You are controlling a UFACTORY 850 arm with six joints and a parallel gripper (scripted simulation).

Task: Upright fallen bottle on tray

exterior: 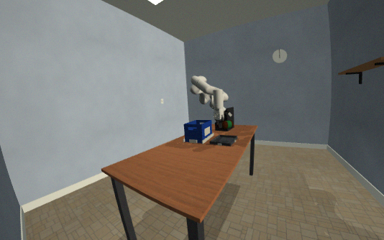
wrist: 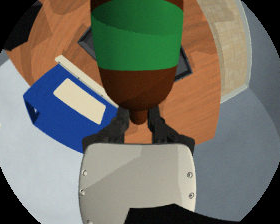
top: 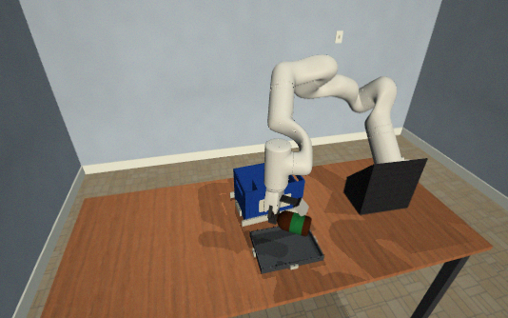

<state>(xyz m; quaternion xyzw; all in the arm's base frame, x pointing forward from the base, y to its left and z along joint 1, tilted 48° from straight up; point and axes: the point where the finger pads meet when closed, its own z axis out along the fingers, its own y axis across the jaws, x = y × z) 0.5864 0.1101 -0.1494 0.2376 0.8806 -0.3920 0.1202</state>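
Bottle hides most of tray in wrist view; hand fingertips unseen.

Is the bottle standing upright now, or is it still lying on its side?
On its side: the bottle hangs roughly level in the gripper, above the tray.

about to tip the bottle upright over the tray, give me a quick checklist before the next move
1. Grip: hand shut on the bottle at its narrow end. Ok.
2. Bottle lifted off the tray. Ok.
3. Bottle upright. Not ok, it lies about horizontal.
4. Bottle over the tray. Cannot tell; in the top view it hangs near the tray's far edge.
5. Crate level, untouched. Ok as far as visible.
6. Tray flat on the table. Ok.
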